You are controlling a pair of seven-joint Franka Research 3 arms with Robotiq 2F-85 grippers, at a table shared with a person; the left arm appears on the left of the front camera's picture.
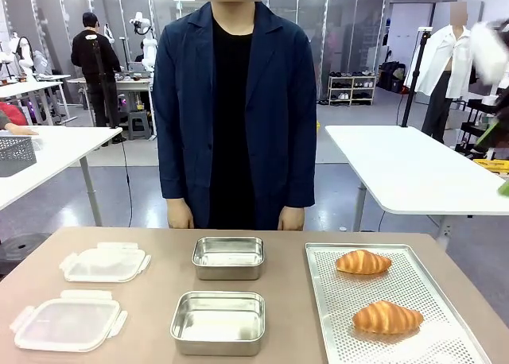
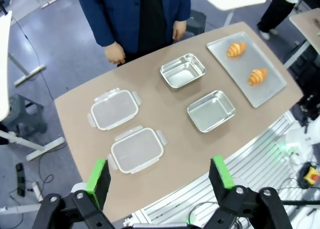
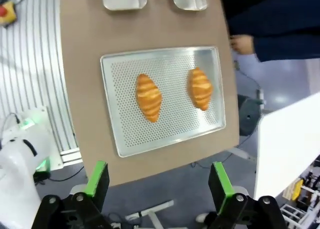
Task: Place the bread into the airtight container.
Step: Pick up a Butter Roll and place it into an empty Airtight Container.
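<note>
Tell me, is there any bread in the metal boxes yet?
No, both are empty. The near box and the far box show bare shiny bottoms; both croissants lie on the tray.

Front across table (image 1: 159, 265), wrists high, sharing tray (image 1: 429, 283)

The light is bright and even, and it comes from above. On the tray (image 1: 429, 276) the near croissant (image 1: 386, 317) and the far croissant (image 1: 363, 261) have only small, soft shadows under them. The near steel container (image 1: 218, 323) shows a pale reflection on its floor, without hard glare. In the front view the worktop (image 1: 286, 300) is sharp, but a white shape (image 1: 491, 50) at the far right is blurred. In both wrist views the worktop edges bend into curves.
</note>
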